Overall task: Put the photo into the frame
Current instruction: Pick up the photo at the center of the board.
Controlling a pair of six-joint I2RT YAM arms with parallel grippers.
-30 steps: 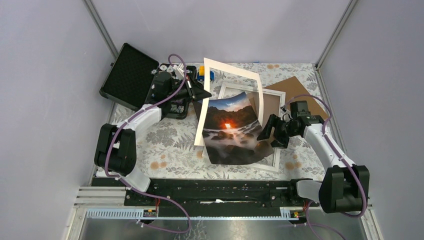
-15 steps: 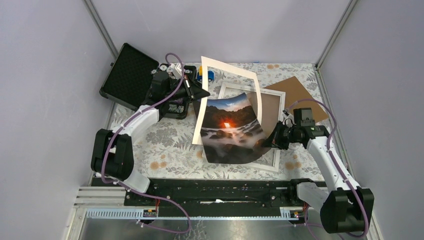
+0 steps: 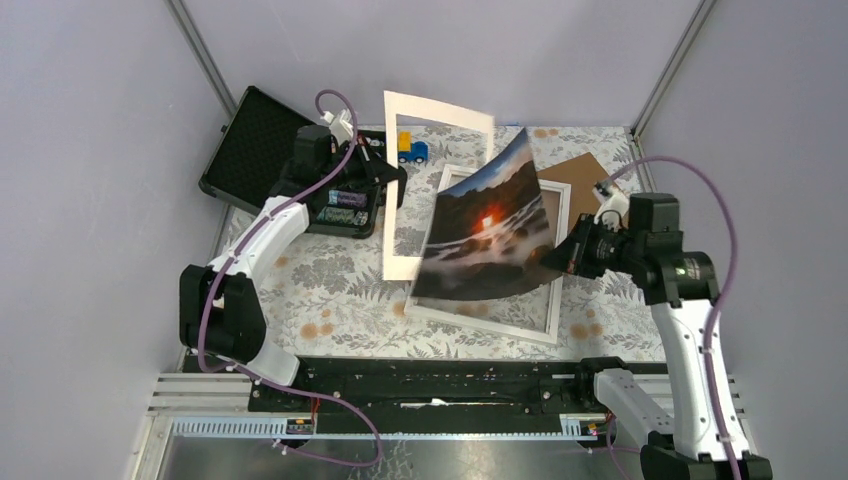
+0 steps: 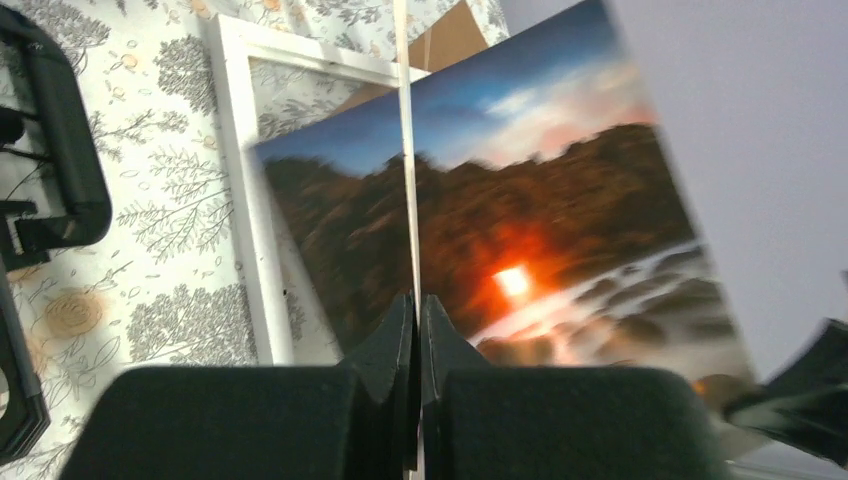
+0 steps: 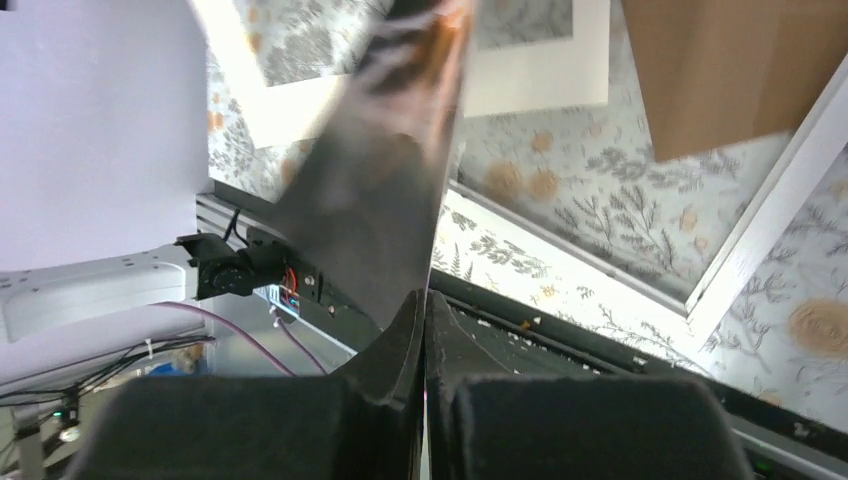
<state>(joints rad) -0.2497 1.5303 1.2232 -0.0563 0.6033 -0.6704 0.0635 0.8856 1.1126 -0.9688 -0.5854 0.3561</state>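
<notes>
The photo (image 3: 490,225) is a glossy rectangular print, thin and slightly bowed, showing dark mountains, mist and a small orange sun. It hangs tilted above the frame (image 3: 500,325), with its top corner pointing to 1 o'clock. The right gripper (image 3: 565,255) is closed flat on the print's corner at 4 o'clock. In the right wrist view the two dark fingers meet on the sheet's thin edge (image 5: 422,300). Whether the print's near edge touches the frame cannot be told.

The frame is thin white moulding, rectangular, lying flat on a grey floral cloth (image 3: 330,290) at mid-table. The print hides most of it.

At 9 o'clock of the photo a stiff cream mat board (image 3: 440,108) with a rectangular window stands almost upright. The left gripper (image 3: 388,185) is clamped on its left strip. From the left wrist the mat shows edge-on (image 4: 405,150) as a pale line crossing in front of the print, which is blurred behind it.

A flat brown backing board (image 3: 590,180) lies at 2 o'clock, partly under the frame. An open black case (image 3: 255,150) with dimpled lining sits at 10 o'clock, and a small blue and yellow toy truck (image 3: 410,150) at 11 o'clock
</notes>
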